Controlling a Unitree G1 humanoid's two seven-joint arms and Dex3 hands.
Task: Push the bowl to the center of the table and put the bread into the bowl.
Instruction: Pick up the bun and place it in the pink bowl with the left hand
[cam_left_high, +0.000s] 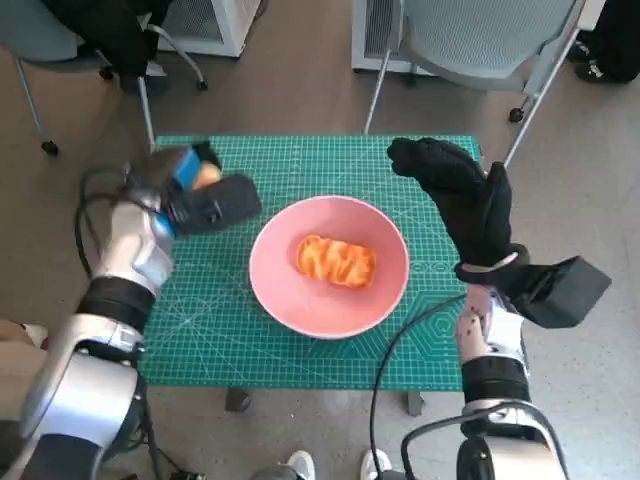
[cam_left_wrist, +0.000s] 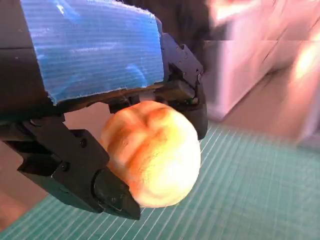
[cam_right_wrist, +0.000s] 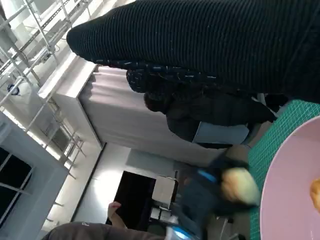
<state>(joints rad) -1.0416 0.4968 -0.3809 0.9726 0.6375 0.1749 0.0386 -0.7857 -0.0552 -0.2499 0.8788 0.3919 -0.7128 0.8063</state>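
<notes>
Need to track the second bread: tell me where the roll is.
The roll is held in the left hand, above the mat's left edge, left of the bowl.

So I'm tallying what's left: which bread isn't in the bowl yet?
The round bread roll, held in the left robot hand beside the pink bowl. The twisted, longer bread already lies inside.

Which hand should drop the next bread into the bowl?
Left. The left hand already holds a bread roll beside the pink bowl. The right hand is raised and holds nothing.
</notes>
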